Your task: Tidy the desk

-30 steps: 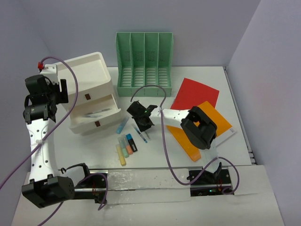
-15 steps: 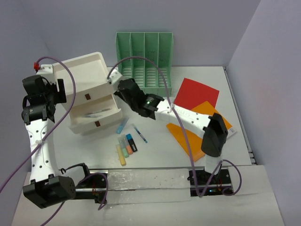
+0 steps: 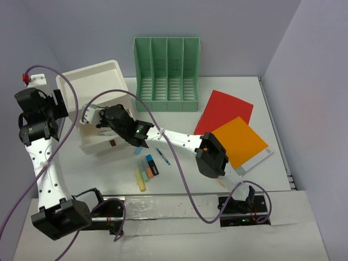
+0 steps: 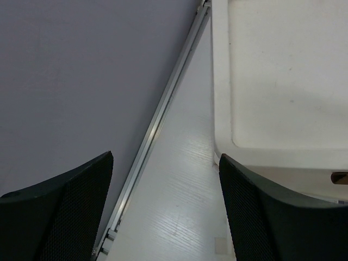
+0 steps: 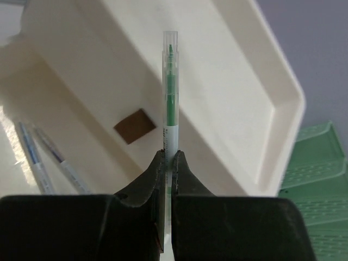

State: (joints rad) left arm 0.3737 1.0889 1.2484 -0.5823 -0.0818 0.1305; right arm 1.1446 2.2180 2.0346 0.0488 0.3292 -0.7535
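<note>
Left of the white drawer box [image 3: 100,81], the left gripper [image 4: 166,209] is hovering empty, fingers spread wide above the desk [image 4: 179,190]. Over the box, the right gripper [image 5: 168,163] is pinching a green pen [image 5: 169,109], the desk lying beneath the box.

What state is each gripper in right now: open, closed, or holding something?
Left gripper: open, holding nothing.
Right gripper: closed on a green pen, over the white drawer box.
</note>
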